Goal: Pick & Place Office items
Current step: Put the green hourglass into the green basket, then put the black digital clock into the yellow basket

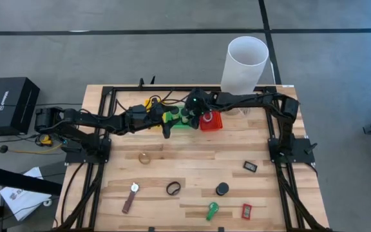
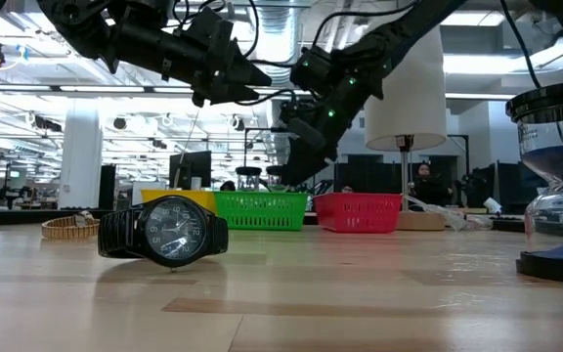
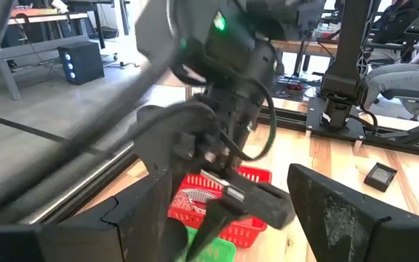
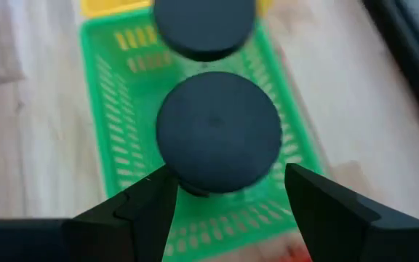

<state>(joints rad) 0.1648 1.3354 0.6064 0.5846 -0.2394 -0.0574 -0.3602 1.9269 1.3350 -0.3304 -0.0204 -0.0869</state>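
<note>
The fingers of the right gripper (image 4: 224, 196) are spread apart above the green tray (image 4: 115, 145), with a dark round cylinder (image 4: 218, 132) seen between them; whether it is touched by them cannot be told. A second dark round piece (image 4: 204, 28) is seen beyond it, toward the yellow tray (image 4: 100, 7). The fingers of the left gripper (image 3: 231, 218) are likewise held wide apart, with nothing between them, just beside the right gripper over the green and red trays at the back of the desk.

The desk (image 1: 192, 161) is a pale wooden surface of joined planks, framed by black rails. Across its front half the other office items are scattered well apart: a thin ring (image 1: 145, 157), a watch on a brown strip (image 1: 131, 197), a black wristwatch (image 1: 173, 188), a dark round puck (image 1: 221, 189), a black rectangle (image 1: 250, 166), a green clip (image 1: 212, 210) and a red rectangle (image 1: 247, 211). A tall white cylinder (image 1: 244, 63) is stood at the back right corner, beside the red tray (image 1: 211, 121).

The desk is set on a grey floor marked with dark lines; a black box (image 1: 9, 102) is placed on the left. In the low view an open hall with ceiling lights, screens and a seated person (image 2: 423, 181) is seen behind, and an hourglass (image 2: 560, 186) is stood at the right.
</note>
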